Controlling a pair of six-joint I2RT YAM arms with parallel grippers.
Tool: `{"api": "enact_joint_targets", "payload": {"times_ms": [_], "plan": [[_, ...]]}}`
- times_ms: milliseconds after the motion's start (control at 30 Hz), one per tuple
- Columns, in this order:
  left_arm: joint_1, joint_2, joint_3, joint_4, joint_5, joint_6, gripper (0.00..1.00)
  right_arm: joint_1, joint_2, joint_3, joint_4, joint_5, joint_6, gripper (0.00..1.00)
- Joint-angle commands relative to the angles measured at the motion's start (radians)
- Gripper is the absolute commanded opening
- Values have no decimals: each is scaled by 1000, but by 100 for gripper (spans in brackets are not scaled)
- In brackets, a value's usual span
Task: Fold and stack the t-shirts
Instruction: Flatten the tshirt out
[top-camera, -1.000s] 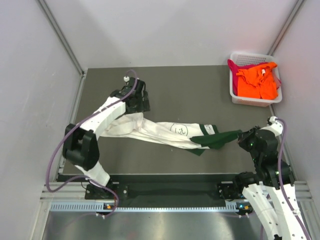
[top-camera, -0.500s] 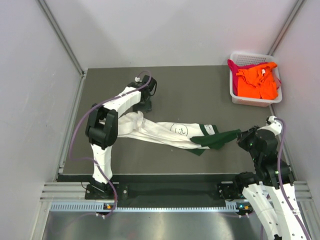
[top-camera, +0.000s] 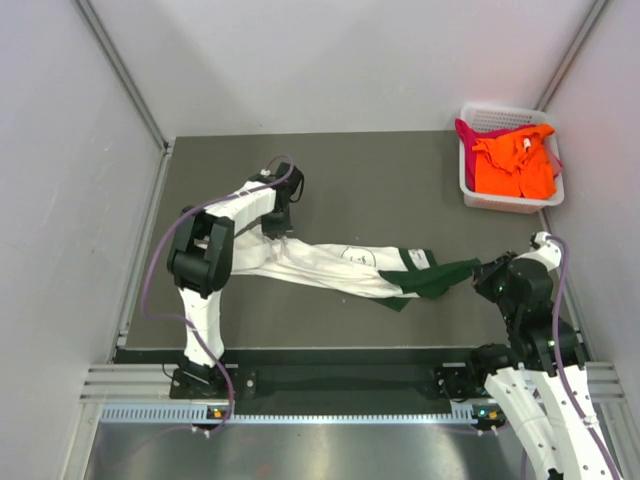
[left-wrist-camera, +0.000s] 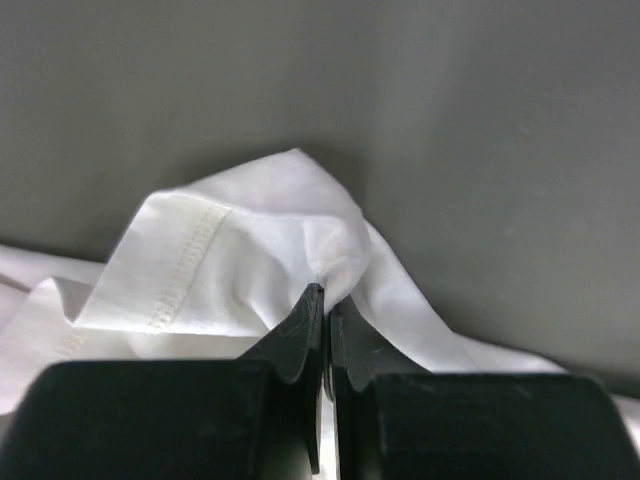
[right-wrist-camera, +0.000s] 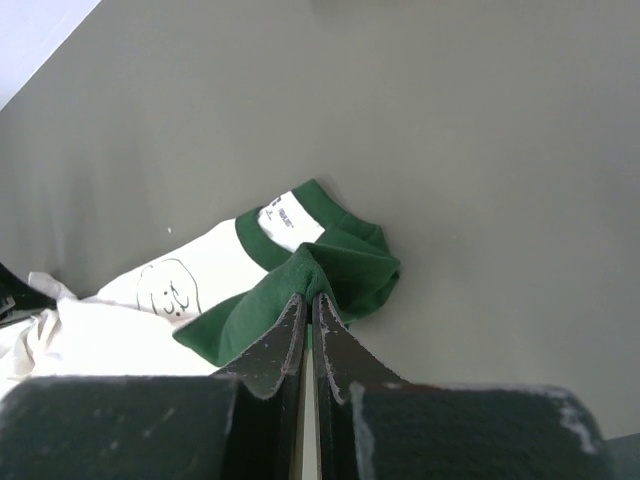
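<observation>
A white t-shirt with dark green sleeves lies twisted into a long band across the dark table, its cartoon print facing up. My left gripper is at the shirt's left end. In the left wrist view it is shut on a pinch of white cloth beside a stitched hem. My right gripper is at the right end. The right wrist view shows it shut on a fold of the green sleeve. An orange t-shirt and a magenta one lie in the basket.
The white lattice basket stands at the back right corner of the table. Grey walls close in both sides and the back. A metal rail runs along the near edge between the arm bases.
My left gripper came down onto the shirt's left end and closed on the white cloth. The right gripper and the green sleeve have stayed put.
</observation>
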Motion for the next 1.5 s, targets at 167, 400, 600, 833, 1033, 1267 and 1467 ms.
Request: {"api": "enact_joint_targets", "payload": {"times_ms": [167,400,600,833,1033,1267,1467], "plan": [[146,-229,-120,108,48,-8,0,-16,17,-24,60,-7,-19,0],[235,-474,-247,173,68,-66,0,-16,48,-32,77,3,-6,0],[251,-674,-390,279,117,-86,0,-17,48,-30,70,26,0,0],[251,-868,-565,284,139,-94,0,-16,31,-24,41,68,18,0],[251,-1077,-720,233,10,-163,0,-16,-9,-29,27,100,49,0],[249,-1290,-843,256,13,-184,0,-16,-15,-33,22,99,66,0],[251,-1252,-832,236,15,-195,0,-14,-17,-36,28,77,70,0]]}}
